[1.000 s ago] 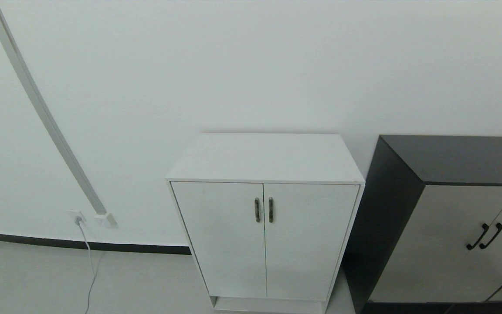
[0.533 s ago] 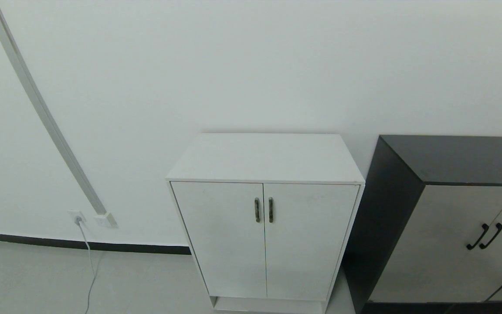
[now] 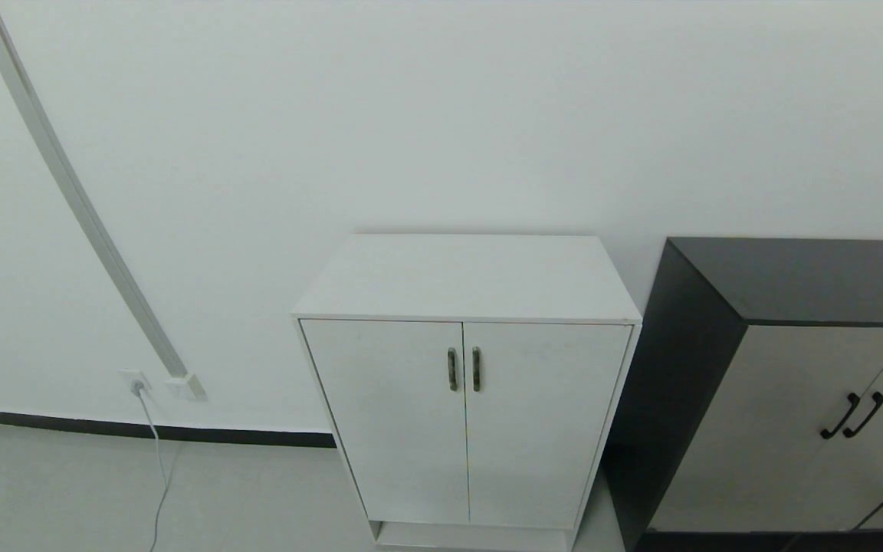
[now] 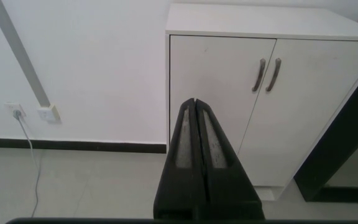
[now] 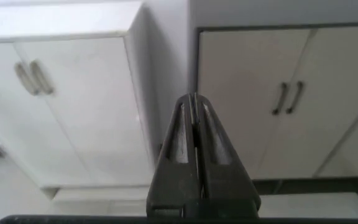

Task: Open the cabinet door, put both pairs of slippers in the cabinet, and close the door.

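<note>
Wall socket (image 3: 133,379) low on white wall (image 3: 411,115): grey cable (image 3: 158,441) drops from it, slanted conduit (image 3: 77,192) rises above it, black cabinet (image 3: 687,368) well right.

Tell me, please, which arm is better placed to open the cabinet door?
Probably left: the left pincer faces the white cabinet and its handles; the right pincer points toward the black cabinet.

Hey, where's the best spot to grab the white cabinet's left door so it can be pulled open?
Take the left door's handle, the upright bar beside the centre seam. Come straight from the front with the left gripper opened, fingers either side: the bar runs vertically and stands off the shut left door.
</note>
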Robot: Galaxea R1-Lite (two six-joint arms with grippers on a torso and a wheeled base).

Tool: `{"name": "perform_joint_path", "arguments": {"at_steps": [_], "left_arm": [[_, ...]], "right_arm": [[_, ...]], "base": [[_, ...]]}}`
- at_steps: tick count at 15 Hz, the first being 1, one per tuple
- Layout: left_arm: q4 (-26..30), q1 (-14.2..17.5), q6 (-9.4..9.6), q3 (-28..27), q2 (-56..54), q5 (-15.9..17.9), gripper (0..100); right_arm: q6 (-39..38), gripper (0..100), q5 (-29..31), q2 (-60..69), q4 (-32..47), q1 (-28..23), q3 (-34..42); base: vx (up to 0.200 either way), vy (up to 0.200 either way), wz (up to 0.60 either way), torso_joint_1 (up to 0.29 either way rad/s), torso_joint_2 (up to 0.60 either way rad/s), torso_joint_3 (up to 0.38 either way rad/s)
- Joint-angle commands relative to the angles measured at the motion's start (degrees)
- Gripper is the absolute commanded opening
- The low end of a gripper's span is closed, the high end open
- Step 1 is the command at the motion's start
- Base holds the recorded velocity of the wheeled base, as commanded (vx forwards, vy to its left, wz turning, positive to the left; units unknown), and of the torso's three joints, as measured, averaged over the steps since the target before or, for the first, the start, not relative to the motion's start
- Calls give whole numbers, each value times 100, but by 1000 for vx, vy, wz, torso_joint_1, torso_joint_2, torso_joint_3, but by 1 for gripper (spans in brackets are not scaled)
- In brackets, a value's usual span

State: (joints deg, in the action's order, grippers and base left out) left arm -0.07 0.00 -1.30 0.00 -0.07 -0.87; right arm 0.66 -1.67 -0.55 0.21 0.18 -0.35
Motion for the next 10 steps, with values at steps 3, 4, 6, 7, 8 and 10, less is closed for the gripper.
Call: {"name": "perform_joint_path", "arguments": {"at_steps": [3, 4, 6, 7, 8, 10], "left_arm": [[-1, 0, -1, 0, 7, -1, 0], [-1, 0, -1, 0, 7, -1, 0], [-1, 0, 7, 0, 7, -1, 0], [-1, 0, 16, 0, 7, -1, 0], [-1, 0, 34, 0, 7, 16, 0], [-1, 0, 34, 0, 7, 16, 0]], "right_arm": [[-4, 0, -105, 46, -3, -9, 35], [-48, 0, -97, 46, -3, -9, 35], [-101, 0, -88, 46, -12, -9, 35], [-101, 0, -88, 46, -12, -9, 35], [-92, 0, -88, 46, -12, -9, 35], [-83, 0, -88, 46, -3, -9, 35]], "base": [[0, 0, 0, 0, 0, 0], [0, 0, 0, 0, 0, 0], [0, 0, 0, 0, 0, 0], [0, 0, 0, 0, 0, 0], [0, 0, 0, 0, 0, 0], [0, 0, 0, 0, 0, 0]]}}
